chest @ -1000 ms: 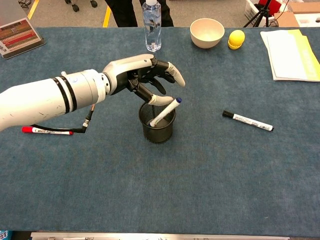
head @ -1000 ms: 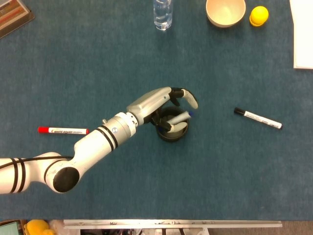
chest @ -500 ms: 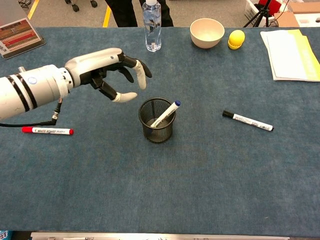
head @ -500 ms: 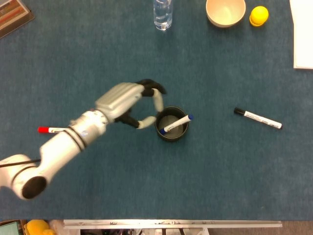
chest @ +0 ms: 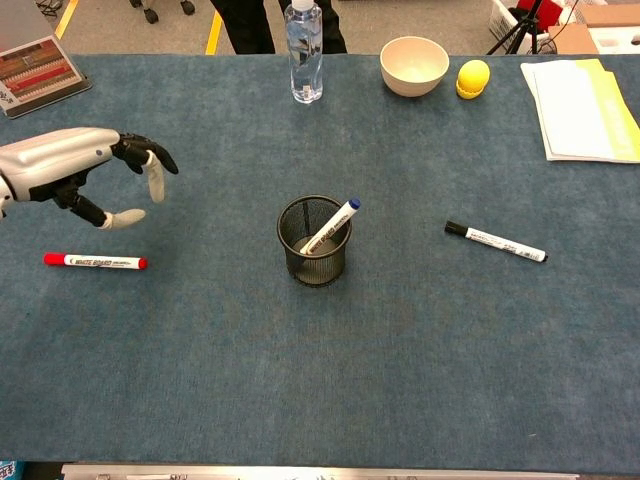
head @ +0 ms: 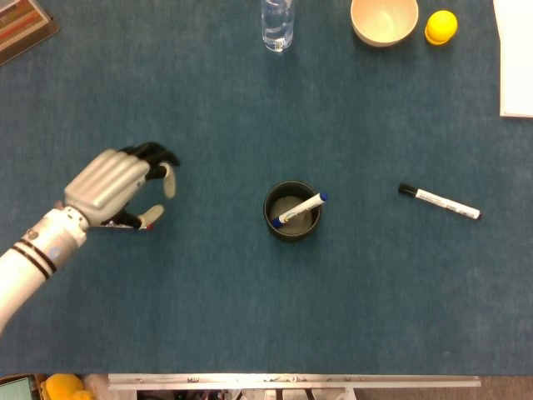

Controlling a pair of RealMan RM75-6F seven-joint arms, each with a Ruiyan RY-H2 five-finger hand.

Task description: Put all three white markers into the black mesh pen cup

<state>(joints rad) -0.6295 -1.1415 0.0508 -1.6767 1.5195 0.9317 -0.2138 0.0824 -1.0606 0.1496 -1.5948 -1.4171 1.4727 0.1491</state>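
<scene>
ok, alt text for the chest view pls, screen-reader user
The robot's left hand hovers open above a red-capped marker lying on the blue table, while a blue-capped marker stands tilted in the black mesh pen cup at centre. A black-capped marker lies to the cup's right; a water bottle, bowl and yellow ball sit along the far edge.

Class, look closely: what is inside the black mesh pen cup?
One white marker with a blue cap leans inside the black mesh pen cup, cap above the rim. Its lower end is partly hidden by the mesh.

Blue table (chest: 300,380): cup (chest: 314,242), 2 loose markers (chest: 95,261) (chest: 496,242), bottle (chest: 305,50), bowl (chest: 414,65), yellow ball, possibly lemon (chest: 473,78), papers (chest: 585,97).
</scene>
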